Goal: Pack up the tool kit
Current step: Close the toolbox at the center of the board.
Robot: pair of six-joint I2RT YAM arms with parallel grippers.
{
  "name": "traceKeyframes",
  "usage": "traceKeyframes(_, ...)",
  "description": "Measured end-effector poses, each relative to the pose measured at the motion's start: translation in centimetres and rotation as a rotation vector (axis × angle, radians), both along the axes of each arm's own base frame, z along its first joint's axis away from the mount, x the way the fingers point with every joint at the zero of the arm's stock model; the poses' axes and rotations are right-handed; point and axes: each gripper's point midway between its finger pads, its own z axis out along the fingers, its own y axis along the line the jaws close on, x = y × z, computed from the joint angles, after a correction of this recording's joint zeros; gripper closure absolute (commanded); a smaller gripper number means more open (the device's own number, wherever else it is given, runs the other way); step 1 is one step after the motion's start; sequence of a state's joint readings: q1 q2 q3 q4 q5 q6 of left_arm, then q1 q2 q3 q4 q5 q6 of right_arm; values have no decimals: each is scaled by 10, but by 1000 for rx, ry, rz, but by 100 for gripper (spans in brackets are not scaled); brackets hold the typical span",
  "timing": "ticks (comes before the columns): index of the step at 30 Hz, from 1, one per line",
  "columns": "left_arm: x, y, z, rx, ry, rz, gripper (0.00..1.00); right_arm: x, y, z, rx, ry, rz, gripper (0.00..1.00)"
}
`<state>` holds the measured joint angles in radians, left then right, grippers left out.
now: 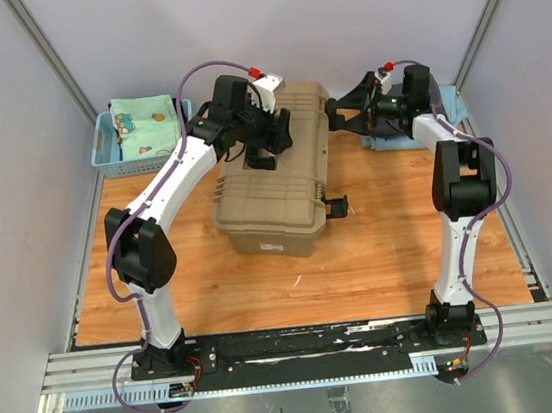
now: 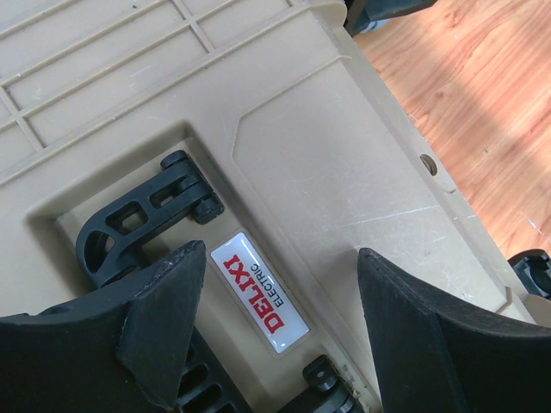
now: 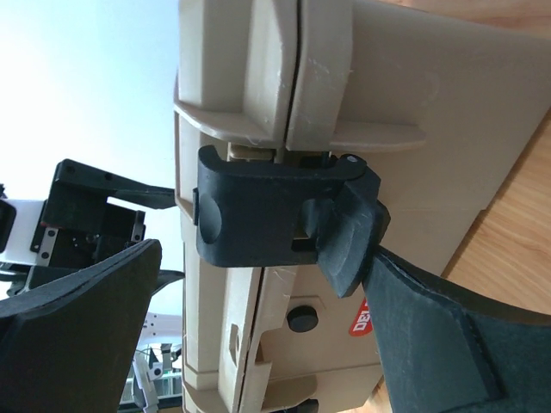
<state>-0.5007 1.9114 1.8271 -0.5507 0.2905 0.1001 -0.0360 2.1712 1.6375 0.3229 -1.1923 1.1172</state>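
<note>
Tan plastic toolbox (image 1: 274,192) mid-frame on wooden bench (image 1: 383,254), left fingers (image 2: 164,310) spread over its lid (image 2: 327,172), right fingers (image 3: 430,327) spread astride black latch (image 3: 258,215)

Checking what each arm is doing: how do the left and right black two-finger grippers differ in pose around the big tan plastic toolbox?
The left gripper points down over the lid of the tan plastic toolbox; the right gripper reaches sideways at its side. The left gripper's jaws frame the red-lettered label; the right gripper's frame a black latch on the seam. Both are open and hold nothing.
</note>
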Motion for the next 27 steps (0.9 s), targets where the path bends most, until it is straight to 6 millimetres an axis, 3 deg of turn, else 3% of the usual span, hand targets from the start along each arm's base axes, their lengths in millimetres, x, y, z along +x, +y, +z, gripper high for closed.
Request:
traceKeyframes(10, -1, 0, -1, -2, -1, -2, 25, 0, 5, -3, -64, 24, 2, 1)
traceKeyframes(27, -1, -2, 1, -10, -5, -10, 26, 6, 3, 10, -90, 25, -16, 1)
